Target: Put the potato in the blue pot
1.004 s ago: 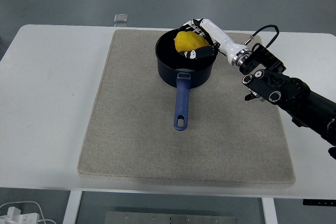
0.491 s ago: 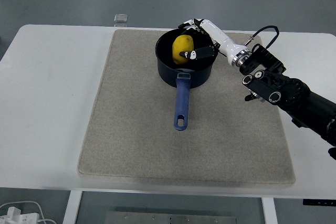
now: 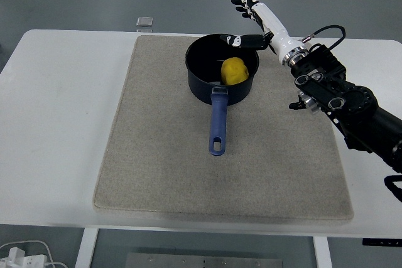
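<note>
1. Reaching in from the right edge of the head view, the right arm (image 3: 352, 108) slants up and to the left over the table (image 3: 56, 123), its black links giving way to a white wrist near the pot.
2. At the end of that arm, the right hand (image 3: 259, 18) is raised above and just behind the pot's far right rim, palm turned roughly toward the pot.
3. Its fingers (image 3: 242, 1) are spread wide and point up and to the left, while the thumb (image 3: 242, 41) juts out leftward over the rim; the hand holds nothing.
4. Below the thumb, the potato (image 3: 233, 70), yellow and rounded, lies inside the blue pot (image 3: 204, 70), against the right-hand part of its dark floor, apart from the hand.
5. The pot stands upright on the far middle part of a beige mat (image 3: 163, 155), its blue handle (image 3: 217, 127) pointing toward the table's near edge.
6. The mat covers most of the middle of the white table.
7. Beyond the table's far edge, a small grey square object (image 3: 145, 22) lies on the floor; what it is cannot be told.
8. At the bottom left corner, white cables (image 3: 25, 255) show below the table's near edge.
</note>
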Tool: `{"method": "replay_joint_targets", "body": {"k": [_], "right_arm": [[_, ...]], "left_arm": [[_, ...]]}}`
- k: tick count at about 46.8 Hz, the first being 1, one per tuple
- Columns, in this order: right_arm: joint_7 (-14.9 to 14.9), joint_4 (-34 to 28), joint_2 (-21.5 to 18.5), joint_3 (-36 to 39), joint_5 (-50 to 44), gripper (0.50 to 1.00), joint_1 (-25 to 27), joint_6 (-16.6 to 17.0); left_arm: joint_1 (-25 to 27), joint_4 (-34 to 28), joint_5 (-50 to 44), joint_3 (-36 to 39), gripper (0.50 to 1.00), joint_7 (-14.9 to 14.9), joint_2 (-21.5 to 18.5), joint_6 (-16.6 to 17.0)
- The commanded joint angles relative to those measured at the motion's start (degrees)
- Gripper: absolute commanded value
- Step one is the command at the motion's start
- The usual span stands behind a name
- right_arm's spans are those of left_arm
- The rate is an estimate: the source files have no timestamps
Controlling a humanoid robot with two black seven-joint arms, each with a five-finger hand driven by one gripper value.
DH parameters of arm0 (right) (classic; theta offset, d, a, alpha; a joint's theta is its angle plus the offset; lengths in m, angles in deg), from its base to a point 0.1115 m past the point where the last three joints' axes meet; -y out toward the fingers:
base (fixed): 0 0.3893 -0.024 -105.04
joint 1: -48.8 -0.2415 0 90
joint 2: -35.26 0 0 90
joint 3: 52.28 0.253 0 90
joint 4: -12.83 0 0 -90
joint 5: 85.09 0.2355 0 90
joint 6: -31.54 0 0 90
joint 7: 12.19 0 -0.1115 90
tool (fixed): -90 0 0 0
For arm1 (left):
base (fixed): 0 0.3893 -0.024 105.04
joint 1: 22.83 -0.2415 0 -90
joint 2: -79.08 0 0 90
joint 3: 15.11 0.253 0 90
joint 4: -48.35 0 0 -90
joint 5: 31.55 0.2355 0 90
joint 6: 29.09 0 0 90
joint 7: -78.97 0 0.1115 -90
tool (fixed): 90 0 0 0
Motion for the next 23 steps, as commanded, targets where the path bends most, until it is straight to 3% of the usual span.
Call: {"method": "replay_joint_targets", "body": {"k": [1, 14, 23], "right_arm": [[2.26, -0.08, 0.0, 0.56, 8.48, 0.897, 0.02, 0.01], [7.27, -0.44, 0.61, 0.74, 33.45, 0.899, 0.02, 0.62], [7.36, -0.52, 3.25, 4.86, 45.15, 0.899, -0.07, 2.38]], "left_arm": [[0.0, 0.0, 0.0, 0.0, 0.999, 0.0, 0.0, -0.07], [0.09, 0.0, 0.0, 0.09, 0.999, 0.0, 0.0, -0.07], [0.09, 0.0, 0.0, 0.09, 0.999, 0.0, 0.0, 0.02]]}}
